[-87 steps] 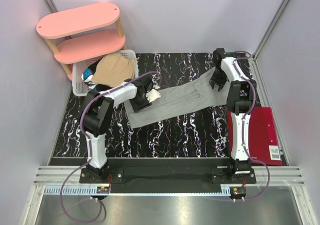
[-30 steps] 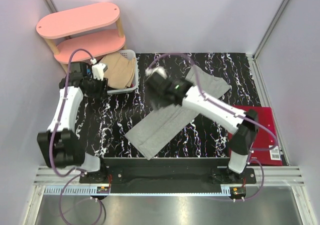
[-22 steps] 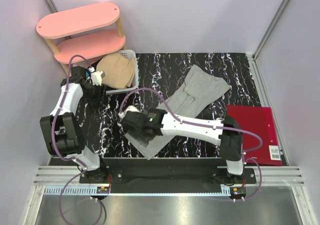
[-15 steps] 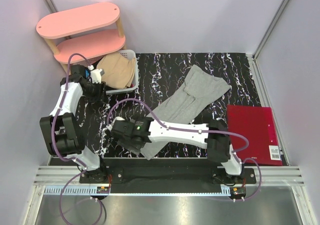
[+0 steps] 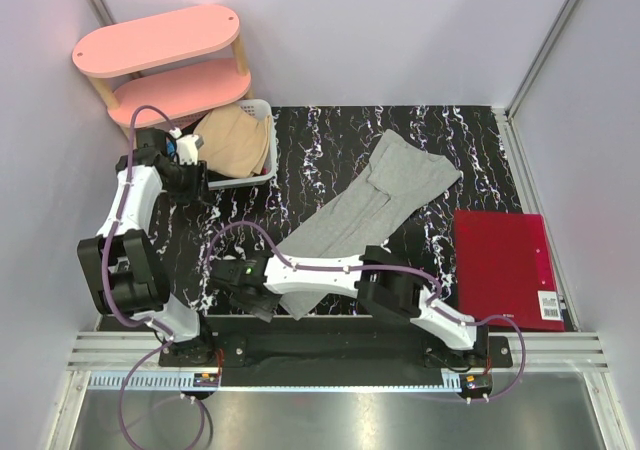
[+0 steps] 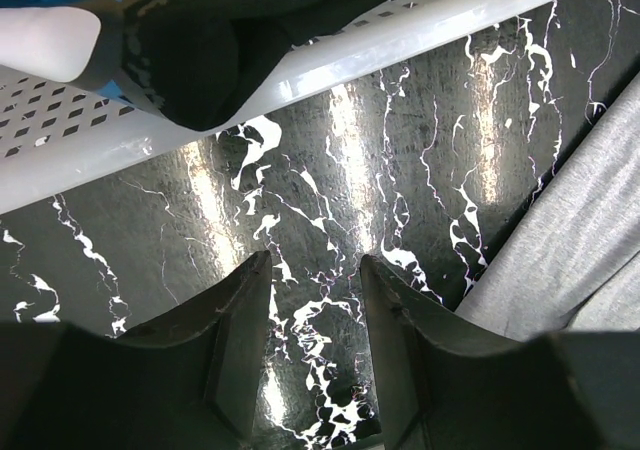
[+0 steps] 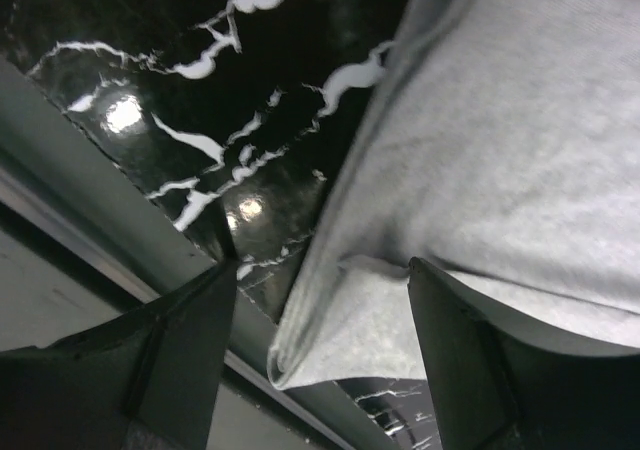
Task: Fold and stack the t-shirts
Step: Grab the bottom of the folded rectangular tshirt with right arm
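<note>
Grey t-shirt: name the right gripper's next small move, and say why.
Probably lower and close on the near corner. The right gripper is open, and the grey t-shirt has its corner lying unheld below the fingers at the table edge.

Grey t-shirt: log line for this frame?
grey t-shirt: lying diagonal on table | right end effector: open above its near corner | left end effector: partly open, empty, beside basket

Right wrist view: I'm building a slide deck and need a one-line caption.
Open right pincer framing a corner of the grey t-shirt at the edge of the black marbled table.
</note>
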Controlling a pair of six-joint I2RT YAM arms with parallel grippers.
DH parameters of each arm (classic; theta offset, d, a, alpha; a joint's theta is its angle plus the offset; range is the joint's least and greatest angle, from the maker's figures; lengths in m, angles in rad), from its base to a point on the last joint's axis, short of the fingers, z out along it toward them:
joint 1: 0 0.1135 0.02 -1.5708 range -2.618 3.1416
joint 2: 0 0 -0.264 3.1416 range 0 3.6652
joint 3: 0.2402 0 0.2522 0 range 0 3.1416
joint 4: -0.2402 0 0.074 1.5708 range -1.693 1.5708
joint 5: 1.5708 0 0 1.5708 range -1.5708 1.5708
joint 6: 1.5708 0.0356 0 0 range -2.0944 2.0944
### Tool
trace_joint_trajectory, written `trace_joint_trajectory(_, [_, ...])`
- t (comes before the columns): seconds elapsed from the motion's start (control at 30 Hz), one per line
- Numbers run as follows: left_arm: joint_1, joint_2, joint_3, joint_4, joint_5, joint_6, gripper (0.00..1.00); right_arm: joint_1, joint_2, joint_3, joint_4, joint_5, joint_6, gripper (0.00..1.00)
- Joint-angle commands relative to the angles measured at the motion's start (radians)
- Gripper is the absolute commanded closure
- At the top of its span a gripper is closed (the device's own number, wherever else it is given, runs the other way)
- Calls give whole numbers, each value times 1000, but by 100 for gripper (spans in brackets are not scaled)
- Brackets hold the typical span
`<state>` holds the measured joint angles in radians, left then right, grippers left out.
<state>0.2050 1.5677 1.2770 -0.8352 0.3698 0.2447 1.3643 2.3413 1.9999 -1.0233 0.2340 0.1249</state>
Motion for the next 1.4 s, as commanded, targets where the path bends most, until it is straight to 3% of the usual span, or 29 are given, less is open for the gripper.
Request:
trace_joint_trajectory(0.0, [5, -60, 25, 28, -6, 7, 54, -1, 27, 53, 43, -27, -2, 23])
trace_joint_trajectory(0.37, [7, -57, 16, 28, -23, 19, 55, -42, 30, -44, 95, -59, 44, 28])
trace_joint_trajectory(0.63, [5, -66, -1, 28, -20, 36, 55, -42, -2, -118, 126, 36, 76, 27])
trace_joint_trajectory(0.97, [7, -77, -36, 28, -17, 57, 55, -44, -27, 79, 16, 194, 41, 18])
trace_joint_trajectory(1.37, [10, -87, -19, 28, -26, 68, 55, -31, -106, -69, -9, 47, 124, 24])
